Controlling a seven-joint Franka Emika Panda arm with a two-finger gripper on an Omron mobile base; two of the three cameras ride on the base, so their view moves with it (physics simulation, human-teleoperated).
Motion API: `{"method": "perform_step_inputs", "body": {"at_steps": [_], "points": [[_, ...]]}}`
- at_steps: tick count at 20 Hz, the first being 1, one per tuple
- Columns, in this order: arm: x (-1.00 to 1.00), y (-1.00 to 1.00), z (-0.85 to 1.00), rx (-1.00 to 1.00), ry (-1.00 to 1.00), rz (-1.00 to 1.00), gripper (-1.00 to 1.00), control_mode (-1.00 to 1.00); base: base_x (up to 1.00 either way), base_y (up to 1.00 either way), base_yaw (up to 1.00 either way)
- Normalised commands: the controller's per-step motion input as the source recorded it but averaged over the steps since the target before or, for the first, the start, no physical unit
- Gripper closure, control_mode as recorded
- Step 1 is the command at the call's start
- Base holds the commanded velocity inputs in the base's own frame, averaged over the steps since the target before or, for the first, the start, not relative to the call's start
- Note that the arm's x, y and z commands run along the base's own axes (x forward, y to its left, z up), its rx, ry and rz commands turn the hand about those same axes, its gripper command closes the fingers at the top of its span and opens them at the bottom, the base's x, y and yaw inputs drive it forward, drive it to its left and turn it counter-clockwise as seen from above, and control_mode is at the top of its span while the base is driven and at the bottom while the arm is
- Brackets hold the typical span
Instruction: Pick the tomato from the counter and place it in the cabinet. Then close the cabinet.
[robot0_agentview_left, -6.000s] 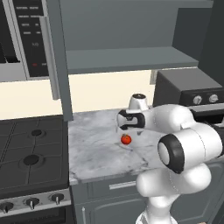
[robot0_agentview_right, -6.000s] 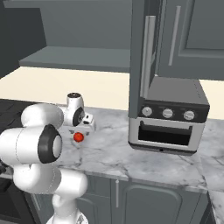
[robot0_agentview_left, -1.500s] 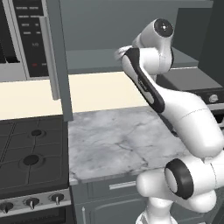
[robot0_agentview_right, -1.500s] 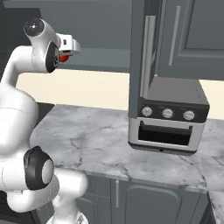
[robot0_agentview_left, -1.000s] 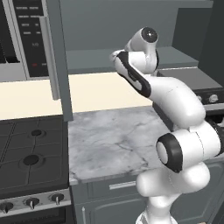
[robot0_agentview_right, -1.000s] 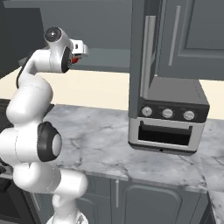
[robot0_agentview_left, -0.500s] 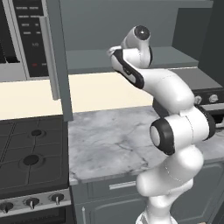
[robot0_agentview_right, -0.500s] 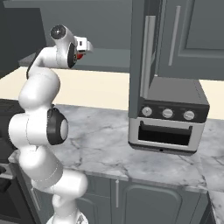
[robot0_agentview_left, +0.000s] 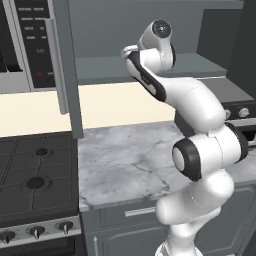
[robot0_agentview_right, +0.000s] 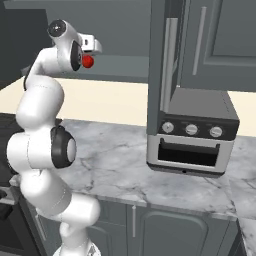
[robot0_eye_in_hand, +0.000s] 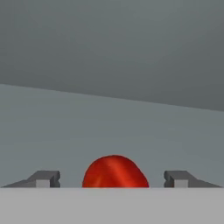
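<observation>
Inside the open cabinet (robot0_agentview_right: 210, 45), just over its grey shelf (robot0_eye_in_hand: 109, 131): end effector (robot0_eye_in_hand: 113, 178) released, tomato (robot0_eye_in_hand: 114, 171) between its fingertips, untouched.

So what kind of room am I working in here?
A home-style kitchen, rendered rather than real: a black stovetop with front knobs, a veined grey-white marble counter over dark grey drawers, and a silver-and-black toaster oven under dark grey wall cabinets.
</observation>
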Motion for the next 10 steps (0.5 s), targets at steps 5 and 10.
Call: {"method": "perform_step_inputs", "body": {"at_steps": [5,10], "points": [[-0.78,0.13,0.01,0.00,-0.12,0.00,-1.00,-1.00,0.00,0.00,0.00],[-1.00,0.15,-0.14,0.00,-0.11,0.00,-1.00,-1.00,0.00,0.00,0.00]]}}
